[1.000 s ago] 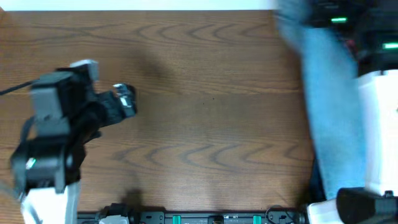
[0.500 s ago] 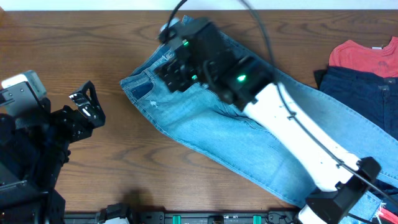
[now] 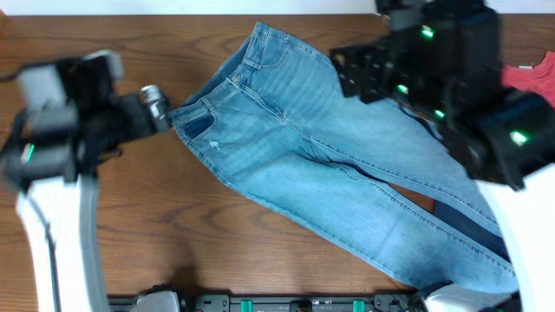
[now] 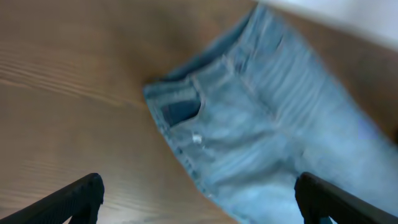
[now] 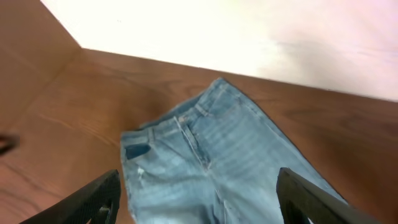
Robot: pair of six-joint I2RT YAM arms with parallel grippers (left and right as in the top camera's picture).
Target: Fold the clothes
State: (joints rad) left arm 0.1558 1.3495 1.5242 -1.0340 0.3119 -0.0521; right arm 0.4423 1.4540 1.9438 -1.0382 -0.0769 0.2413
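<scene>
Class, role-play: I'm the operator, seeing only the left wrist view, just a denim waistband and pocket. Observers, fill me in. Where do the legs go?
Observer: In the overhead view the light blue faded denim jeans lie diagonally, legs running to the lower right.
Operator: Any other clothes?
Observer: A red garment lies at the right edge.
Operator: And the right hand?
Observer: The right hand is open, holding nothing.

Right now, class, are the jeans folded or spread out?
Spread out: the jeans lie flat and full-length across the table, with nothing folded over.
</scene>
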